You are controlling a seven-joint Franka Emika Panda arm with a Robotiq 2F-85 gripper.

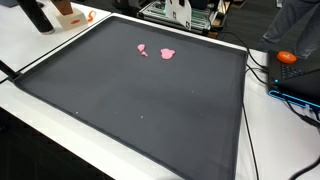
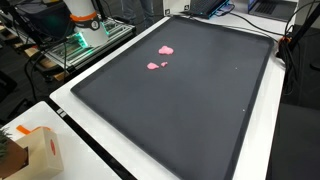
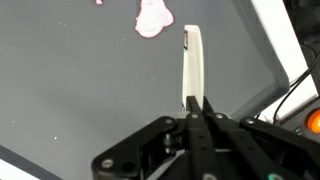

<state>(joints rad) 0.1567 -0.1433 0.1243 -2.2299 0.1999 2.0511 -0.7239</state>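
In the wrist view my gripper is shut on the lower end of a slim white stick, which points away over a dark grey mat. The stick has a small dark mark near its far tip. Just beyond that tip lies a pink blob on the mat. Both exterior views show three pink blobs, a larger one and two smaller ones. The gripper itself is out of frame in both exterior views.
The mat has a dark grey border on a white table. An orange object and cables lie off one side. A cardboard box stands near a corner. The robot's base and a rack stand behind.
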